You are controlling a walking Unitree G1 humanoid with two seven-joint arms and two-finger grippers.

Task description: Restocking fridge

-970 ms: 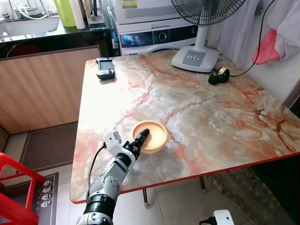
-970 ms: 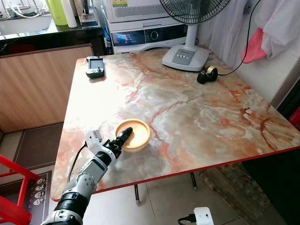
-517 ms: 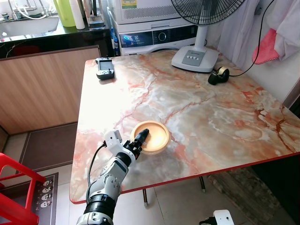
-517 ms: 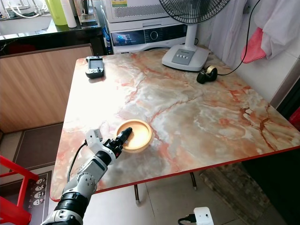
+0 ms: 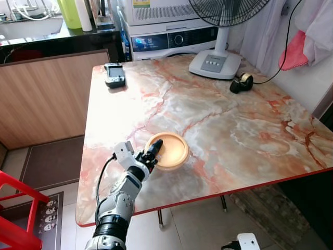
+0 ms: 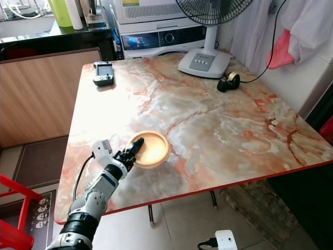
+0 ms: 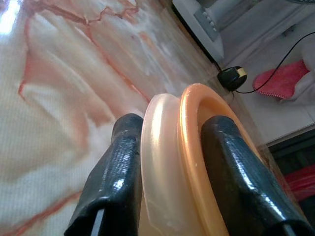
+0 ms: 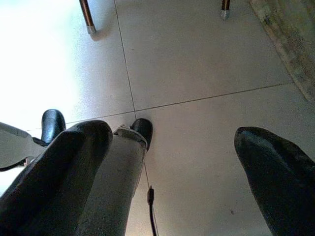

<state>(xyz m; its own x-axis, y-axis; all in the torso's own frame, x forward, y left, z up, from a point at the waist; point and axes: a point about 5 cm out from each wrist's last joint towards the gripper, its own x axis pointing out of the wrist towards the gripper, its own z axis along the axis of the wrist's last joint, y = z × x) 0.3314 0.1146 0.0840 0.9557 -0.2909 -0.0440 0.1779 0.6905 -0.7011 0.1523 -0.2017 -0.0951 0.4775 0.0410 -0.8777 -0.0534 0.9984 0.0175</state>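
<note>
Left pincer (image 5: 154, 148) was clamped on the near-left rim of an orange bowl (image 5: 171, 151), one finger inside, one outside, per left wrist view. Bowl was over the marble desk (image 5: 218, 120), near its front edge. Vs. a second ago, the bowl had hardly moved w/ the grip unchanged; it was probably being gripped for carrying to the fridge. Right pincer (image 8: 167, 162) hung idle over floor tiles, fingers wide apart. Fridge wasn't visible; whether the bowl had lifted couldn't be told. A fan base (image 5: 215, 65) stood at the far edge.
</note>
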